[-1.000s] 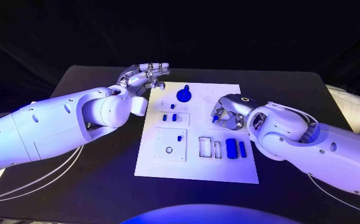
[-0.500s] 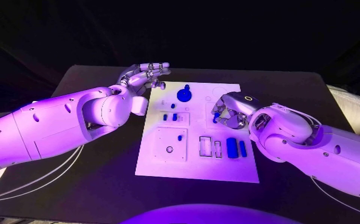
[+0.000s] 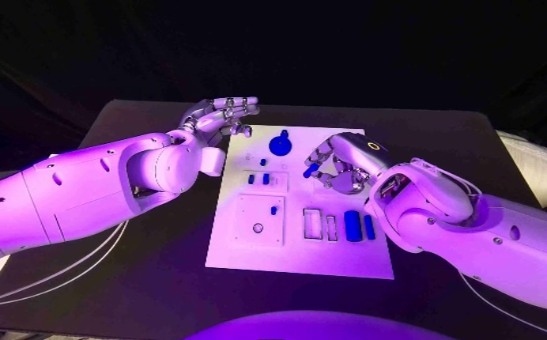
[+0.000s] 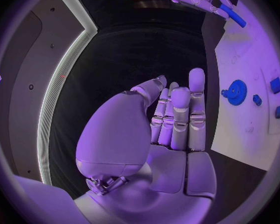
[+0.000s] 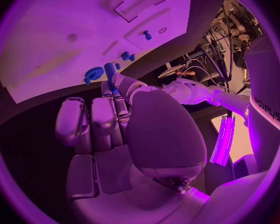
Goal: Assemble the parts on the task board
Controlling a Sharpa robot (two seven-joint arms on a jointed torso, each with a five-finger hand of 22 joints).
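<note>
Head view: right hand pinches a small blue peg above the middle of the white board. Left hand hovers beside the board's far left corner, fingers apart, holding nothing.

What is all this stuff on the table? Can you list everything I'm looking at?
Table: one, black, under everything.
Board: one, white, middle of the table.
Gear: one, blue, far end of the board.
Small pegs: several, blue, left half of the board.
Long blocks: two, blue, near right of the board.
Rod: one, blue, held above the board.
Left hand: silver, empty, fingers apart, beside the board's far left corner.
Right hand: silver, holding the rod.
</note>
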